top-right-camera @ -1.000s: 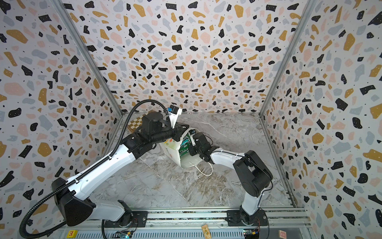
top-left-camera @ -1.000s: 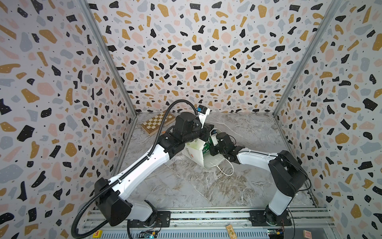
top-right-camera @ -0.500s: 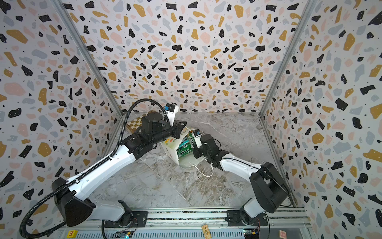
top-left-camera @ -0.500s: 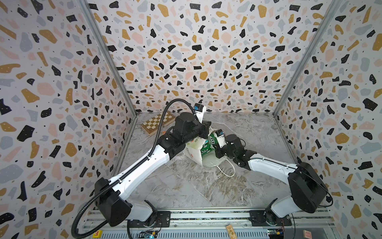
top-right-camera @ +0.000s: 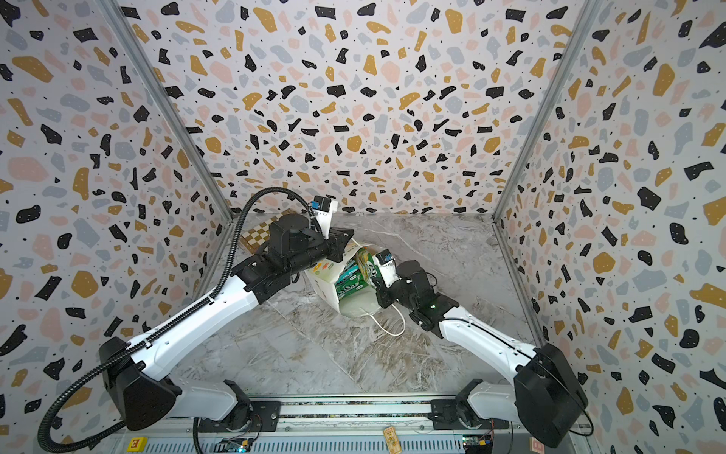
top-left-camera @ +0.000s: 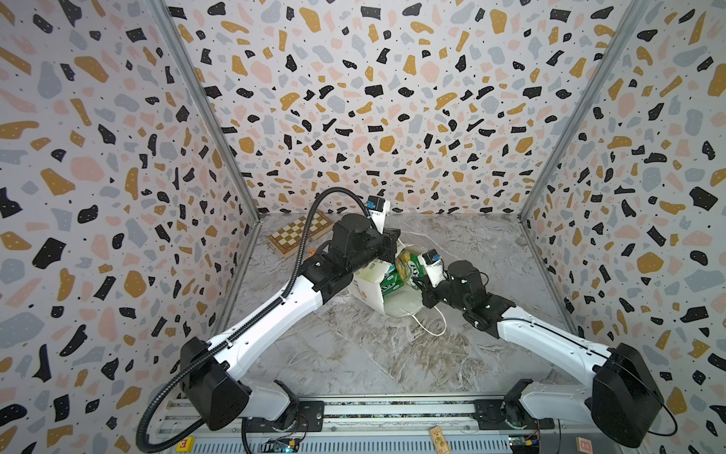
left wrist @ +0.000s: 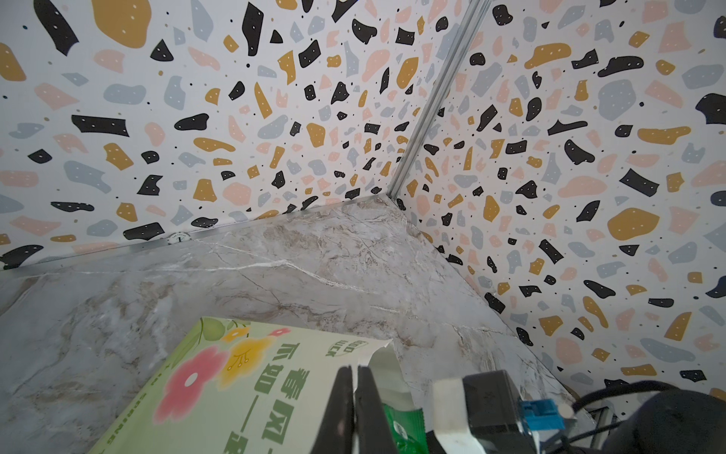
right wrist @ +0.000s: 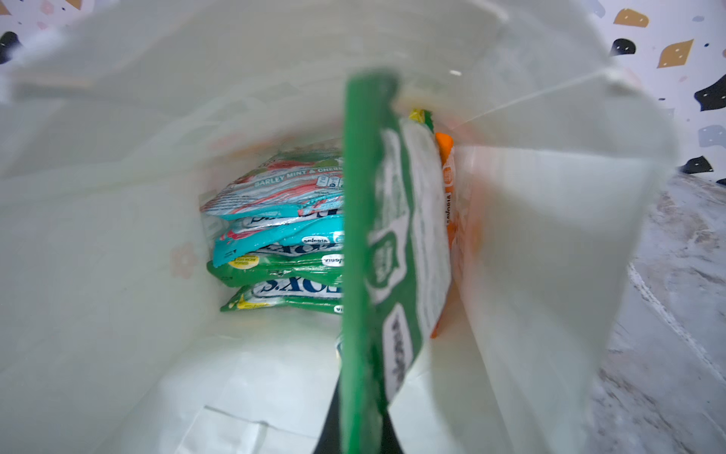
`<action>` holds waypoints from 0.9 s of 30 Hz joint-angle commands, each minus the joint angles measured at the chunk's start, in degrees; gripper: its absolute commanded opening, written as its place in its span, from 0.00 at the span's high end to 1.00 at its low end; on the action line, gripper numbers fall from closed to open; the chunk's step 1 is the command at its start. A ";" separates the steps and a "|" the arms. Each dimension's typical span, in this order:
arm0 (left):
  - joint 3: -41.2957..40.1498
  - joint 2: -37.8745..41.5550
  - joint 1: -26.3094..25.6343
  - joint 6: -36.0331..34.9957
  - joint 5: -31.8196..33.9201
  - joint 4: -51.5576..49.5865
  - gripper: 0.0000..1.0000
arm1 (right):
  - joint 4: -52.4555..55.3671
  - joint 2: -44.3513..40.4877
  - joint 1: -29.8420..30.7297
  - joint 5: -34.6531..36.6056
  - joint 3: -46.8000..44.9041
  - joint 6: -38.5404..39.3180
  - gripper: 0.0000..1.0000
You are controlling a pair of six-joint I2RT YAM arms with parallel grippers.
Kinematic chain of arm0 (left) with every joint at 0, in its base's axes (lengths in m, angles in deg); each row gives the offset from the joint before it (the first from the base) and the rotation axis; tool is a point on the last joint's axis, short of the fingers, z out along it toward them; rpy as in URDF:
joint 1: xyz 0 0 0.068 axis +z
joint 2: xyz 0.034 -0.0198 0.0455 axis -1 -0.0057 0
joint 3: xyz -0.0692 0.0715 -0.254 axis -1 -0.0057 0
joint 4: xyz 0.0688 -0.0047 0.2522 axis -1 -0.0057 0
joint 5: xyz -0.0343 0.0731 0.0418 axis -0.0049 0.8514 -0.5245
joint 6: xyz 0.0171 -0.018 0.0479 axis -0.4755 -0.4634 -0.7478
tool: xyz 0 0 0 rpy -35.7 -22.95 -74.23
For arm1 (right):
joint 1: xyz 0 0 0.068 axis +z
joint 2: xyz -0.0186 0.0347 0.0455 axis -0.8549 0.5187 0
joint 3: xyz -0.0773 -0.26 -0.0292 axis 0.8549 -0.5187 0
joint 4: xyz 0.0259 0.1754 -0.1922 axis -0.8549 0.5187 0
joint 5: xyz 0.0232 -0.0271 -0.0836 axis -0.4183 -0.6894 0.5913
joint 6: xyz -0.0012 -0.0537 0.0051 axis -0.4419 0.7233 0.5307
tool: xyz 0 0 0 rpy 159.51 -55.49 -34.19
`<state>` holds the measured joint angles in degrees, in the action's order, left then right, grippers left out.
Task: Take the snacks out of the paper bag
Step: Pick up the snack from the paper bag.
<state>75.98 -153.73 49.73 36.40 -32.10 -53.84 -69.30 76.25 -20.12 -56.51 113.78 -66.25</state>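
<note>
The paper bag (top-left-camera: 367,289) (top-right-camera: 324,285) sits tilted at the middle of the marble table (top-left-camera: 353,353), its mouth open toward about 4 o'clock. A white cord handle (top-left-camera: 432,328) trails onto the table from the mouth. The chessboard box (top-left-camera: 300,232) lies well apart at 10 o'clock, against the far corner.

The left gripper (left wrist: 355,371) reaches in from 8 o'clock. Its jaws are pressed nearly together on the bag's upper rim, above the printed face with red and yellow flowers. It has kept this hold over the last second.

The right gripper (right wrist: 359,428) comes in from 4 o'clock. It is clamped tight on the edge of a green FOX'S packet (right wrist: 393,236) (top-left-camera: 408,267) (top-right-camera: 367,263), which stands on edge in the mouth.

A second ago this gripper was buried in the bag's mouth with its elbow folded high. Since then the arm has stretched back toward 4 o'clock, and the packet now shows half out of the bag in both top views.

Deeper inside, the wrist view shows two teal packets (right wrist: 275,220) stacked on two green packets (right wrist: 283,275). An orange packet (right wrist: 446,177) stands just behind the gripped one, against the bag's wall.
</note>
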 commanded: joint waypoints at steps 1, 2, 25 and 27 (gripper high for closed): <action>-0.36 0.08 -0.31 -0.28 -1.25 3.50 1.00 | 1.47 -5.72 -0.01 -1.90 0.88 1.50 1.00; -0.31 0.02 -0.31 -0.32 -1.93 3.51 1.00 | 2.64 -7.10 0.00 -1.70 0.95 1.83 1.00; -0.01 0.12 -0.38 -2.99 -8.93 0.57 1.00 | 18.87 -24.39 -5.53 12.68 8.28 3.26 1.00; -0.19 0.40 -0.49 -3.22 -9.29 0.26 1.00 | 19.43 -24.23 -8.20 12.82 8.81 2.58 1.00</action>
<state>75.98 -153.73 49.73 34.61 -39.44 -54.89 -49.76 53.01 -25.54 -47.13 119.13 -63.34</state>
